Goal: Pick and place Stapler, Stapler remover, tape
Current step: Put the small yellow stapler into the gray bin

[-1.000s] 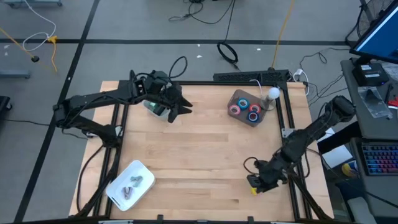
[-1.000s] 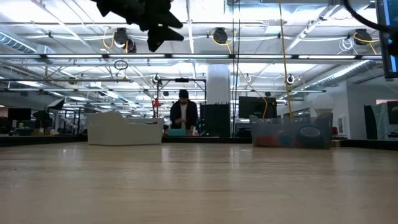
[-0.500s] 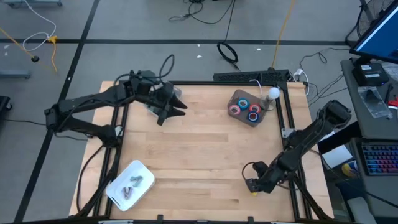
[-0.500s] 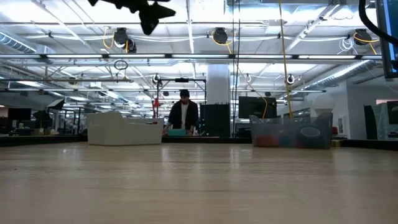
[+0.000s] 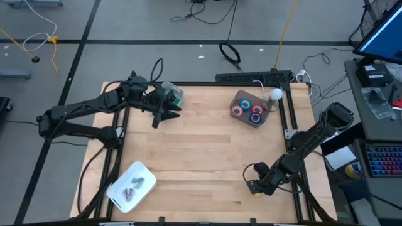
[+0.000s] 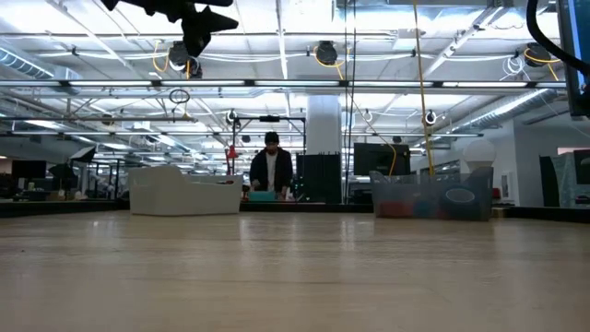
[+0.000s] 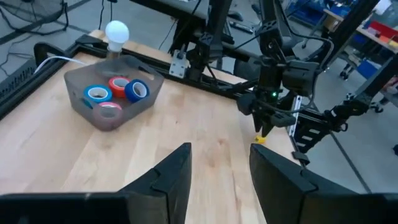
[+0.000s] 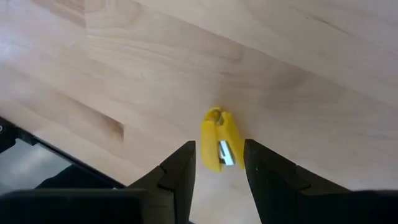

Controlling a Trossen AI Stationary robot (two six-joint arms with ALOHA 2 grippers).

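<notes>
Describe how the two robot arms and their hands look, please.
Both arms are dark, slim and jointed, with black cables looping beside them. Each hand, the left hand and the right hand, ends in two flat, dark, wedge-shaped fingers. A green light glows on the right wrist.

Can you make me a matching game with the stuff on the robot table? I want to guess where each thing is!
Things:
1. tape rolls
2. yellow stapler remover
3. white tray
4. left end effector

Places:
A. near left corner of the table
B. between the right end effector's fingers
C. in the grey bin
D. up in the air, holding nothing

Pairs: 1-C, 2-B, 3-A, 4-D
</notes>
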